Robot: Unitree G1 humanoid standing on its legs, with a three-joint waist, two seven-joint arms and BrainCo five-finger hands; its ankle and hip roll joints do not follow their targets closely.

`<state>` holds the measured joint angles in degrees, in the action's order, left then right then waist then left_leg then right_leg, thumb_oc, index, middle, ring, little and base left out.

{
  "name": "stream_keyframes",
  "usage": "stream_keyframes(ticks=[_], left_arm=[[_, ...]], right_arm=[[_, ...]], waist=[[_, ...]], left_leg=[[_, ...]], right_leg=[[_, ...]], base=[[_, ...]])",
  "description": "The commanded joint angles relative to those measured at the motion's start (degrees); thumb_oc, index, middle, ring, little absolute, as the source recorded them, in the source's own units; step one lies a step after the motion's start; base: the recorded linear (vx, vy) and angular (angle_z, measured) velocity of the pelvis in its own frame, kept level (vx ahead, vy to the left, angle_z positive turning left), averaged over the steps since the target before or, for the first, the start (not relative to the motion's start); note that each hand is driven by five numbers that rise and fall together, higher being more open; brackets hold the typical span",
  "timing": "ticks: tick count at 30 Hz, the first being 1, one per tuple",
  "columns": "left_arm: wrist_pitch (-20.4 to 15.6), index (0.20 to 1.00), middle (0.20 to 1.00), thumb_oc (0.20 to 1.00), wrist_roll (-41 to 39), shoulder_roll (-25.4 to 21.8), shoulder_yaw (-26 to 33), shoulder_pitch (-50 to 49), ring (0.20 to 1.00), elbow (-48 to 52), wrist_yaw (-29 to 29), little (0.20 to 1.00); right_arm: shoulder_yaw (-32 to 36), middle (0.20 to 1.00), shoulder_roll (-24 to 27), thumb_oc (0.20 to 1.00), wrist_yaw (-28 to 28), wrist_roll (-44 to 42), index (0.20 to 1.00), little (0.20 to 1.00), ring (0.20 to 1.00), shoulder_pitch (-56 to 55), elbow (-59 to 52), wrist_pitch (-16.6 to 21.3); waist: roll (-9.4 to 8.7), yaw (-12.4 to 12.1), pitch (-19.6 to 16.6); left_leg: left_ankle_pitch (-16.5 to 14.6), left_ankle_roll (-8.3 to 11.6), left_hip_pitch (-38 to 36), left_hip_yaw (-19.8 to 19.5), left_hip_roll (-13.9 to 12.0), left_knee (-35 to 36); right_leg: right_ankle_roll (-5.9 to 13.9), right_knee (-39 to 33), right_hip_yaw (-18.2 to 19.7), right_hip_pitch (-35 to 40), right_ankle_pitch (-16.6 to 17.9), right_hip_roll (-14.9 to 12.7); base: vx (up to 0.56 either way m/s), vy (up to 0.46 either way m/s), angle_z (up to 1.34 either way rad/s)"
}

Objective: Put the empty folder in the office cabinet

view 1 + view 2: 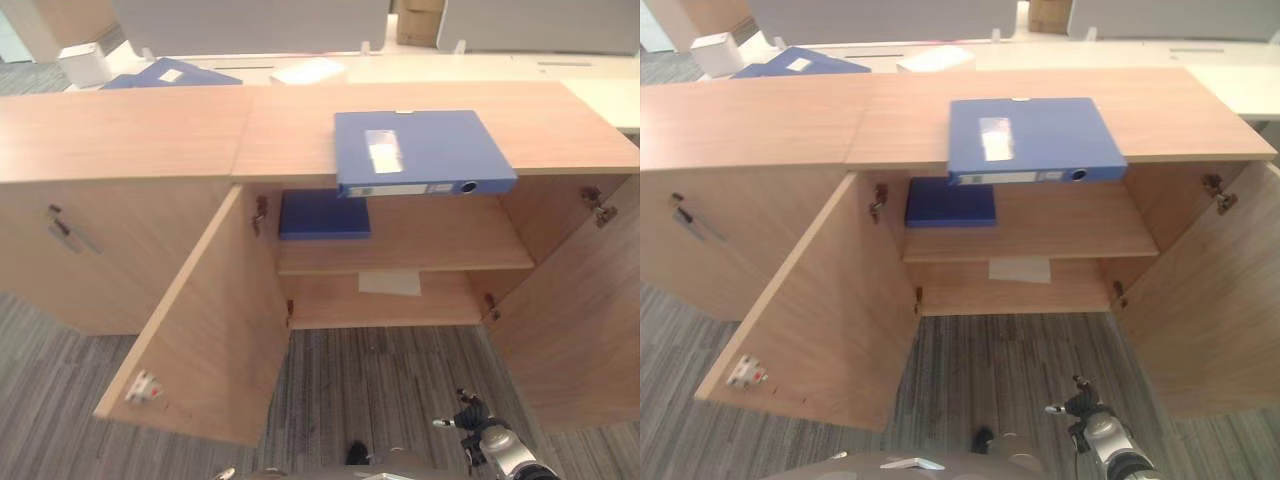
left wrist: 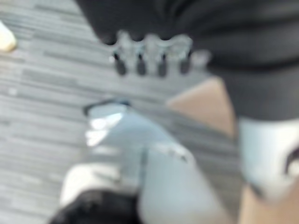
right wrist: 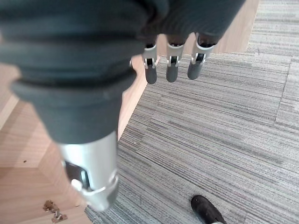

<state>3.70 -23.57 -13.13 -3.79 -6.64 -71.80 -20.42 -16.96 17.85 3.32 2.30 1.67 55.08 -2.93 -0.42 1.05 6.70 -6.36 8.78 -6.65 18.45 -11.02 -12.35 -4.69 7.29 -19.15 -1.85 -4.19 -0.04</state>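
Two blue folders close by from my head: one folder [image 1: 420, 150] flat on the cabinet top [image 1: 130, 125], overhanging its front edge, another [image 1: 323, 214] on the upper shelf [image 1: 440, 240] between two open doors. My left fingers [image 2: 140, 63] hang relaxed, holding nothing. My right fingers [image 3: 170, 67] hang straight over carpet [image 3: 224, 130], holding nothing.

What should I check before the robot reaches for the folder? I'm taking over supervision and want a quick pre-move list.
1. Cabinet doors open: ok, left door and right door both swung wide.
2. Blue folder reachable: ok, flat on the cabinet top, overhanging the front edge.
3. Shelf space: ok, another folder sits only at its left end.
4. Right hand free: ok, fingers relaxed, holding nothing.
5. Left hand free: ok, fingers straight over the carpet.
6. Folder empty: cannot tell.
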Motion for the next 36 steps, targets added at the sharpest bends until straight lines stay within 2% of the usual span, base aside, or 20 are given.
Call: stream_keyframes(ticks=[1,2,3,5,9,10,13,14,15,18,19,20,24,25,27,28,29,31,32,36], left_arm=[[-0.7,1.0,1.0,1.0,3.1,-1.8,2.8,4.1,1.0,-1.0,-0.5,1.0],[-0.8,1.0,1.0,1.0,3.5,-1.9,2.8,4.1,1.0,-0.9,-0.7,1.0],[-0.8,1.0,1.0,1.0,3.5,-1.9,2.8,4.1,1.0,-0.9,-0.7,1.0],[-0.8,1.0,1.0,1.0,2.8,-2.6,2.3,4.0,1.0,-0.5,-1.4,1.0],[-0.2,1.0,1.0,1.0,2.1,-3.6,2.3,3.4,1.0,0.7,-2.3,1.0],[-0.4,1.0,1.0,1.0,3.4,-4.2,1.9,3.0,1.0,1.2,-2.7,1.0],[-0.4,1.0,1.0,1.0,1.7,-5.4,1.2,2.6,1.0,2.1,-2.2,1.0],[-0.4,1.0,1.0,1.0,1.7,-5.4,1.2,2.6,1.0,2.1,-2.2,1.0],[-1.6,1.0,1.0,1.0,-0.7,-5.9,1.1,2.3,1.0,1.7,-2.9,1.0],[-2.1,1.0,1.0,1.0,-0.9,-6.2,1.4,2.2,1.0,1.7,-3.3,1.0],[-4.3,1.0,1.0,1.0,0.7,-6.9,2.3,2.3,1.0,0.8,-3.4,1.0],[-5.4,1.0,1.0,1.0,0.2,-7.0,2.4,2.3,1.0,0.4,-2.4,1.0],[-12.2,1.0,1.0,1.0,2.4,-8.0,3.1,2.6,1.0,0.2,2.5,1.0],[-13.0,1.0,1.0,1.0,3.0,-7.3,2.2,3.2,1.0,1.7,6.1,1.0],[-15.6,1.0,1.0,1.0,8.9,-4.6,-0.7,4.4,1.0,5.6,18.3,1.0],[-15.6,1.0,1.0,1.0,8.9,-4.6,-0.7,4.4,1.0,5.6,18.3,1.0],[-16.1,1.0,1.0,1.0,11.5,-3.1,-2.5,5.1,1.0,8.3,25.1,1.0],[-15.3,1.0,1.0,1.0,19.2,-2.8,-4.5,6.1,1.0,13.3,34.9,1.0],[-12.8,1.0,1.0,1.0,22.6,-4.1,-5.8,7.3,1.0,19.2,41.4,1.0],[-11.3,1.0,1.0,1.0,30.5,-9.4,-5.7,8.6,1.0,30.6,49.0,1.0]], right_arm=[[-1.2,1.0,0.9,1.0,-0.5,-0.5,1.0,1.0,1.0,2.1,-0.9,1.3],[-1.1,1.0,0.6,1.0,-0.3,-0.9,1.0,1.0,1.0,2.0,-1.1,1.6],[-1.1,1.0,0.6,1.0,-0.3,-0.9,1.0,1.0,1.0,2.0,-1.1,1.6],[-1.5,1.0,0.1,1.0,-0.5,-1.3,1.0,1.0,1.0,1.7,-1.5,2.1],[-2.1,1.0,0.0,1.0,-3.0,0.0,1.0,1.0,1.0,1.6,-2.7,3.1],[-1.7,1.0,0.1,1.0,-3.0,-0.1,1.0,1.0,1.0,2.2,-3.1,4.4],[-2.2,1.0,0.4,1.0,-3.3,1.1,1.0,1.0,1.0,2.5,-4.4,4.2],[-2.2,1.0,0.4,1.0,-3.3,1.1,1.0,1.0,1.0,2.5,-4.4,4.2],[-2.0,1.0,0.5,1.0,-3.1,1.3,1.0,1.0,1.0,3.0,-4.5,4.1],[-2.1,1.0,0.6,1.0,-1.8,1.9,1.0,1.0,1.0,3.0,-4.5,3.8],[-1.7,1.0,0.3,1.0,-0.5,0.0,1.0,1.0,1.0,2.3,-3.0,1.7],[-1.3,1.0,0.3,1.0,0.3,0.9,1.0,1.0,1.0,2.3,-2.3,1.4],[-1.9,1.0,0.2,1.0,1.3,5.8,1.0,1.0,1.0,2.8,1.1,3.3],[-2.7,1.0,0.0,1.0,1.6,7.1,1.0,1.0,1.0,2.9,1.6,3.7],[-4.6,1.0,-0.9,1.0,0.6,1.6,1.0,1.0,1.0,3.0,2.0,1.8],[-4.6,1.0,-0.9,1.0,0.6,1.6,1.0,1.0,1.0,3.0,2.0,1.8],[-4.6,1.0,-1.2,1.0,0.1,-0.3,1.0,1.0,1.0,3.2,1.6,1.1],[-4.4,1.0,-1.3,1.0,0.3,-0.8,1.0,1.0,1.0,2.7,0.1,0.5],[-4.3,1.0,-0.8,1.0,-0.5,-2.2,1.0,1.0,1.0,1.8,-1.2,0.3],[-3.6,1.0,0.6,1.0,-2.5,-4.0,1.0,1.0,1.0,-0.3,-4.2,0.4]], waist=[[1.09,0.9,2.5],[1.16,0.9,2.5],[1.16,0.9,2.5],[1.27,0.5,2.4],[1.67,0.4,3.1],[1.79,0.2,3.4],[2.02,0.9,5.0],[2.02,0.9,5.0],[2.0,1.0,5.7],[2.0,1.0,5.8],[1.81,1.0,5.8],[1.74,0.9,5.8],[1.67,-0.4,4.5],[1.41,-0.7,4.1],[0.22,-1.8,3.2],[0.22,-1.8,3.2],[-0.25,-2.2,3.0],[-0.7,-2.4,2.7],[-0.65,-2.5,2.6],[0.09,-2.2,2.6]], left_leg=[[9.3,-3.29,-2.1,-1.4,4.5,12.8],[7.9,-4.12,-2.0,-1.5,6.3,13.6],[7.9,-4.12,-2.0,-1.5,6.3,13.6],[6.9,-7.04,-0.5,-3.2,11.1,15.4],[6.8,-8.99,-0.4,-4.2,12.4,17.2],[6.9,-10.0,0.3,-4.5,12.2,17.3],[6.4,-11.45,0.3,-5.7,11.9,17.3],[6.4,-11.45,0.3,-5.7,11.9,17.3],[6.0,-11.34,-0.3,-5.4,10.9,17.3],[5.9,-11.14,-0.4,-5.2,10.5,17.3],[5.8,-10.72,-0.8,-5.8,9.6,17.3],[5.7,-10.6,-1.1,-6.0,9.4,17.3],[6.2,-9.32,-1.5,-6.1,7.4,17.3],[6.6,-8.78,-1.7,-6.3,6.7,17.3],[7.4,-7.59,-1.5,-6.6,5.4,17.3],[7.4,-7.59,-1.5,-6.6,5.4,17.3],[7.9,-6.92,-1.4,-7.1,4.8,17.3],[8.9,-6.0,-0.9,-7.0,3.7,17.3],[10.0,-5.08,-0.2,-7.0,2.7,17.3],[11.0,-4.35,0.6,-7.4,2.3,17.3]], right_leg=[[9.82,-11.9,0.5,5.1,9.9,-6.6],[9.96,-12.0,0.7,5.2,9.9,-6.2],[9.96,-12.0,0.7,5.2,9.9,-6.2],[9.58,-11.7,1.5,4.6,10.6,-5.0],[9.29,-8.8,2.5,4.0,8.7,-4.0],[9.73,-3.1,2.6,2.0,7.6,-4.4],[11.58,6.7,4.3,-4.4,9.4,-6.4],[11.58,6.7,4.3,-4.4,9.4,-6.4],[12.12,6.3,5.0,-5.2,10.8,-9.0],[12.35,5.1,5.5,-4.9,11.4,-9.8],[13.16,1.1,7.6,-3.4,13.6,-12.1],[13.35,0.2,8.0,-2.7,14.2,-12.8],[13.77,-4.5,7.2,0.6,13.9,-14.0],[14.02,-5.7,6.8,1.7,13.1,-13.2],[13.96,-8.8,5.7,4.4,11.9,-11.3],[13.96,-8.8,5.7,4.4,11.9,-11.3],[13.58,-10.0,5.4,5.7,11.5,-10.4],[12.89,-11.5,5.0,7.1,11.1,-9.4],[12.33,-12.1,4.6,7.5,10.8,-8.8],[11.89,-12.3,4.3,7.9,10.2,-8.6]], base=[[0.06,-0.016,-0.35],[0.04,-0.003,-0.25],[0.04,0.014,-0.29],[-0.02,0.044,-0.37],[-0.03,0.086,-0.21],[-0.09,0.123,-0.3],[-0.08,0.049,-0.52],[-0.07,-0.037,-0.09],[-0.04,-0.04,0.24],[-0.01,-0.089,0.13],[0.04,-0.273,0.1],[0.06,-0.32,0.19],[0.07,-0.305,0.24],[0.12,-0.458,0.05],[0.1,-0.4,0.1],[0.05,-0.244,0.22],[0.04,-0.215,0.27],[0.03,-0.25,0.13],[0.0,-0.149,-0.08],[-0.01,-0.018,0.13]])
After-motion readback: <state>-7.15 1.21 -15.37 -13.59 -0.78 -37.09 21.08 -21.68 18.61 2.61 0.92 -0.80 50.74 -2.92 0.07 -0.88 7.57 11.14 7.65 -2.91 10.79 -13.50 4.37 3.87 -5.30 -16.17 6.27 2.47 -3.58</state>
